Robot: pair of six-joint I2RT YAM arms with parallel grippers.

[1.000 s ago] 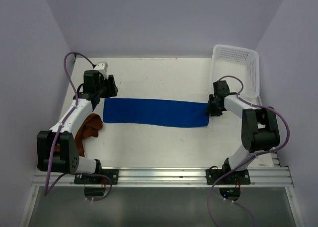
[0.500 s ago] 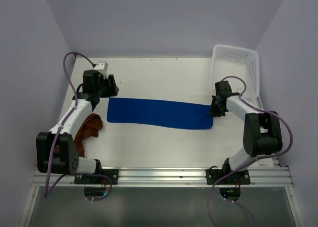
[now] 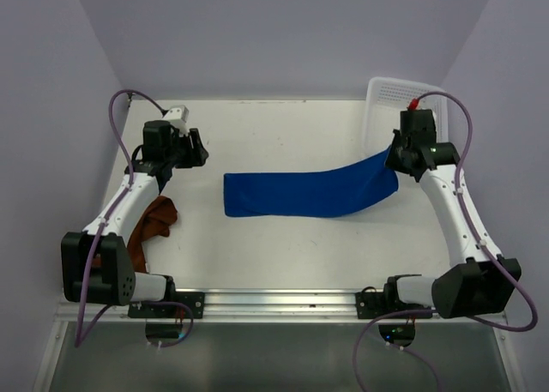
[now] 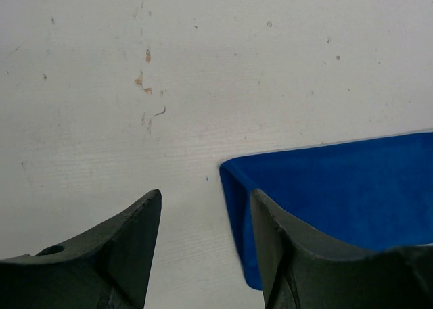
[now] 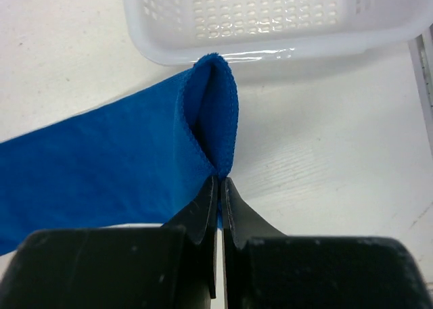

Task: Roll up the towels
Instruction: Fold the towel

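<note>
right jaws are clamped tight on a pinched fold at the right end of the blue towel (image 3: 309,193), holding that end up off the tabletop (image 3: 283,130) just in front of the white basket (image 3: 386,92), which sits in the far right corner. from there the towel slopes down toward the left, and the rest of it lies flat across the middle of the tabletop, its long side running left to right. left jaws stand apart with nothing between them, well above the bare surface toward the far left corner; in the left wrist view the towel's far left corner lies on the tabletop just beyond one fingertip, apart from it. a brown towel (image 3: 159,219) lies crumpled near the left edge, close beside the left arm and well apart from the blue one.
</note>
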